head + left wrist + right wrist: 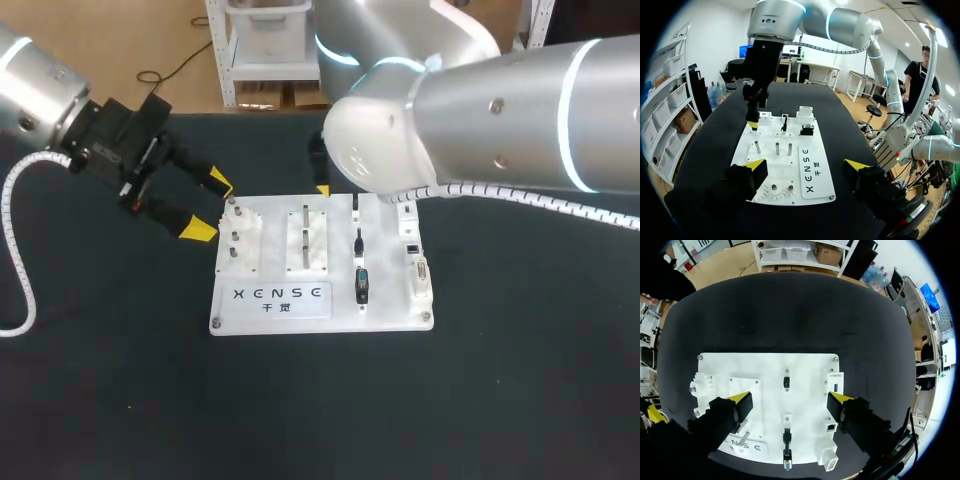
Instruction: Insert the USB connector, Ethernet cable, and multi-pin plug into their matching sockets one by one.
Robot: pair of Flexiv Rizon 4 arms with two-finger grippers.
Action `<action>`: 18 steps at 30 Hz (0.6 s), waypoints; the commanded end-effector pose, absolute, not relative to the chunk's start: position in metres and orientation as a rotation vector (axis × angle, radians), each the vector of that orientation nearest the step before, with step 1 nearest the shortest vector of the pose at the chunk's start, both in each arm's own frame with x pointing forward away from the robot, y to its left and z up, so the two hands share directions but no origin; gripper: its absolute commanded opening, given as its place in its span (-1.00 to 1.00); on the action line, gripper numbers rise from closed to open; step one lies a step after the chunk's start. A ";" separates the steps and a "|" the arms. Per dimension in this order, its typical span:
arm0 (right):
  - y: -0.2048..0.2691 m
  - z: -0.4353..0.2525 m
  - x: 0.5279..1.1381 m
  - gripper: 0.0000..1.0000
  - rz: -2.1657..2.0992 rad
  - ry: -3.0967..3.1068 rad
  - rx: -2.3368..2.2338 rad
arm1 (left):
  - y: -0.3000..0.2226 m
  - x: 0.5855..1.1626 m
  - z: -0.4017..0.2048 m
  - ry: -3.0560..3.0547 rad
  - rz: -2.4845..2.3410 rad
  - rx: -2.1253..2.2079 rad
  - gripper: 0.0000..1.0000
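The white board (320,300) lies flat near the middle of the dark table (520,400).

Three black plugs stand in a single row on the right half of the board, each apart from the others. The largest, the multi-pin plug (362,285), sits at the near end of the row. Two smaller plugs (357,240) stand beyond it, and which of them is the USB and which the Ethernet cannot be told. All three are clear of the sockets (420,270), which run in a column along the board's right edge. Metal pegs (234,237) stand upright on the left part of the board.

The left gripper (208,207) hangs just off the board's far left corner. Its fingers are spread wide and hold nothing.

The right gripper (790,400) is above the board, near its far edge. The head view shows only one yellow tip (322,190) past the bulk of the arm. In the right wrist view its fingers stand wide apart to either side of the plug row, with nothing between them and no contact with any plug.
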State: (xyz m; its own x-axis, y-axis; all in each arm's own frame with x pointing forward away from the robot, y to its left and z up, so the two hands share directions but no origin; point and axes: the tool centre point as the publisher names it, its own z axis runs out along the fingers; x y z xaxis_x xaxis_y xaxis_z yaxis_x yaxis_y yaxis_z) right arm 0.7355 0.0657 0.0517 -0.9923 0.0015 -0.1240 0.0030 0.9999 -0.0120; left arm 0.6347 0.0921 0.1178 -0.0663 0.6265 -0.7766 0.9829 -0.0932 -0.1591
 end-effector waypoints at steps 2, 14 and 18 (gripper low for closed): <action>0.061 0.051 0.733 1.00 0.017 2.980 0.040 | 0.093 0.636 0.117 1.717 -1.017 1.753 1.00; 0.061 0.051 0.733 1.00 0.017 2.980 0.040 | 0.093 0.636 0.117 1.717 -1.017 1.753 1.00; 0.061 0.051 0.733 1.00 0.017 2.980 0.040 | 0.093 0.636 0.117 1.717 -1.017 1.753 1.00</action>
State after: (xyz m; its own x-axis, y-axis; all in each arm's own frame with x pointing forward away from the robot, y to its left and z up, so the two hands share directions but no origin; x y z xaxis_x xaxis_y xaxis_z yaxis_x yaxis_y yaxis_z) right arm 0.7362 0.0625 0.0509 -0.9881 0.0256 -0.1519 0.0240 0.9996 0.0118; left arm 0.6347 0.0921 0.1179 -0.0663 0.6266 -0.7765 0.9829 -0.0932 -0.1591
